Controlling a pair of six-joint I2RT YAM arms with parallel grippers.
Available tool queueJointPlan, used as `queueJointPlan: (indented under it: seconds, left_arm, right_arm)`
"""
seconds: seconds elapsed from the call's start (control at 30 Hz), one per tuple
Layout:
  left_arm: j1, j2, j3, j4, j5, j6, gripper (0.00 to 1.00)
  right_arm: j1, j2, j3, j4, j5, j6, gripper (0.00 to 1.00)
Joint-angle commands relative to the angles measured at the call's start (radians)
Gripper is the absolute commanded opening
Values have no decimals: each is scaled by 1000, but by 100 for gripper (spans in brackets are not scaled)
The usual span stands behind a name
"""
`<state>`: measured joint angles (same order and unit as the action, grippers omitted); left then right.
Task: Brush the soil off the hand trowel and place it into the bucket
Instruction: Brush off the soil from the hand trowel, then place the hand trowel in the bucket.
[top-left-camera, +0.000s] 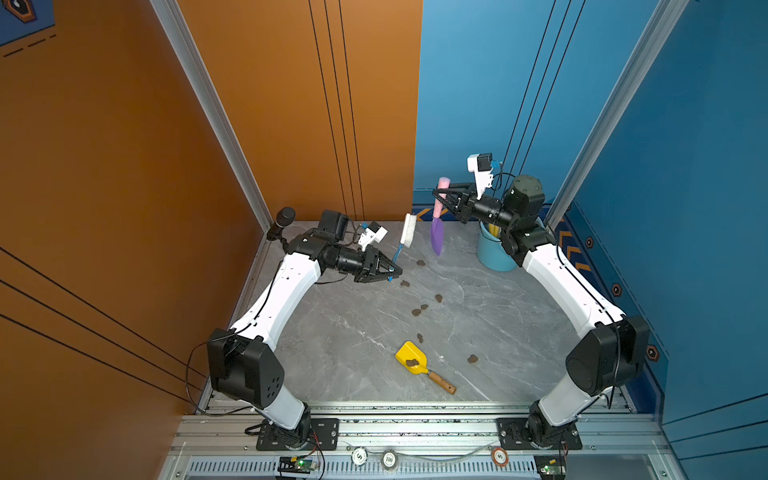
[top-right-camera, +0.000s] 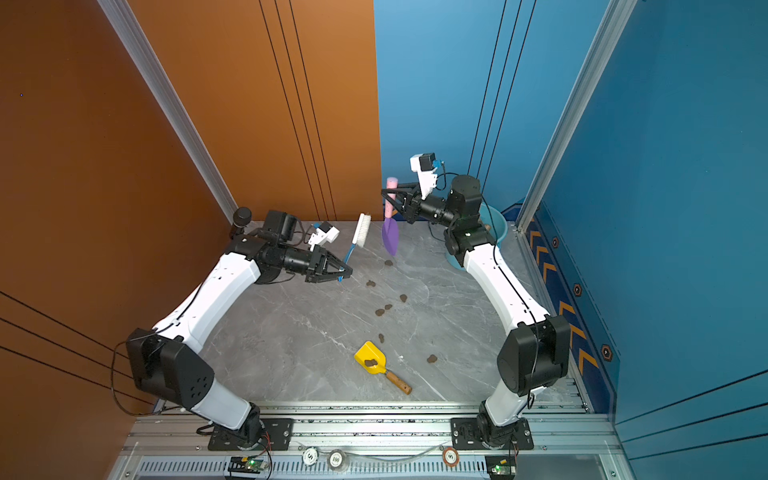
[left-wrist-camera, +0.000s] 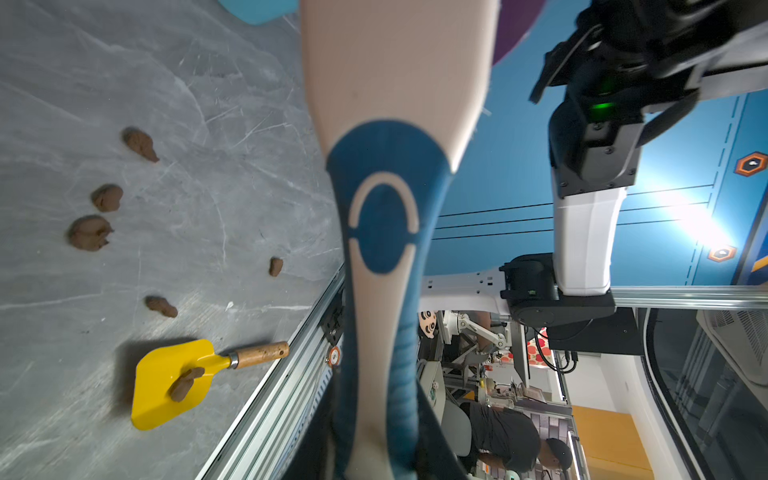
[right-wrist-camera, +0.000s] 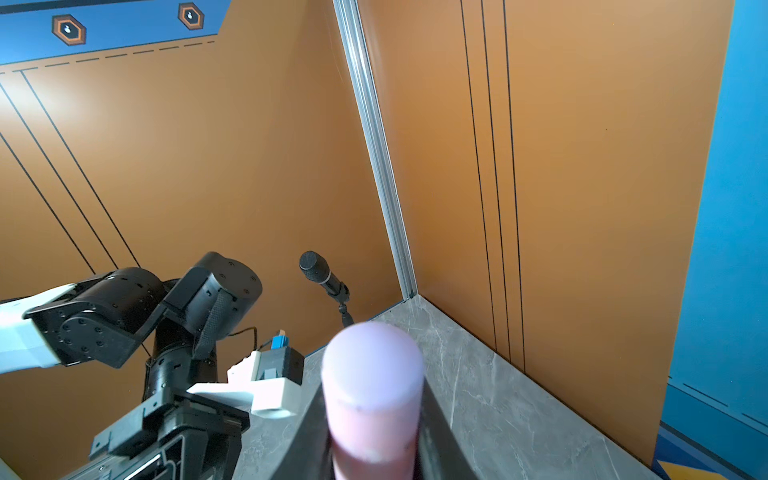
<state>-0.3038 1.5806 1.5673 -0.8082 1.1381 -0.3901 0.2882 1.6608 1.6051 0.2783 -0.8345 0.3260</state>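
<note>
A purple trowel (top-left-camera: 436, 239) with a pink handle hangs blade-down, held clear above the far edge of the table (top-left-camera: 353, 332). The light-blue bucket (top-left-camera: 492, 259) stands upright in the far right corner. A yellow trowel (top-left-camera: 406, 353) with a wooden handle lies flat near the front edge, with one soil lump (top-left-camera: 412, 363) on its blade. More brown soil lumps (top-left-camera: 438, 298) lie scattered across the middle.

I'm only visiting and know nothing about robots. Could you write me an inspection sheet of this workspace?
Surface: grey marbled table, scattered soil lumps.
Job's things: purple trowel upright, blade down; brush raised beside it; yellow trowel lying flat, one lump on its blade; bucket far right, behind the right arm.
Clutter: chips on the front rail.
Pincers: left pincer shut on the brush; right pincer shut on the purple trowel.
Cables: black cable looping by left arm's base.
Surroundings: orange wall, blue wall, microphone.
</note>
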Motion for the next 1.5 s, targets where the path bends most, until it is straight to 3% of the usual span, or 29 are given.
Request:
queueJointPlan:
  seconds: [0.0,0.33,0.47,0.63,0.83,0.97,1.13,1.47]
  left_arm:
    - [-46,32,45,-1,61,-18,0]
    - [-237,96,-29,-1,45,-11,0]
    - [-266,131,-41,0,21,-5,0]
    - [-218,132,-39,0,-65,-10,0]
    - [-107,111,-55,0,-204,-12,0]
    - [-75,87,-49,11,-303,3,0]
    - [-66,83,-73,125,-358,-64,0]
    - [-65,209,-29,181,-367,-113,0]
  right_arm:
    - [12,2,13,82,-4,41,9]
    - [-1,35,77,134,39,62,9]
    - [-32,51,94,124,152,41,8]
    - [-69,57,88,60,424,-44,8]
    - [-98,100,148,-49,748,-258,8]
    - [-167,151,143,-33,877,-292,9]
    - [-260,241,135,-46,888,-263,9]
    - [-313,358,-14,11,851,-193,15]
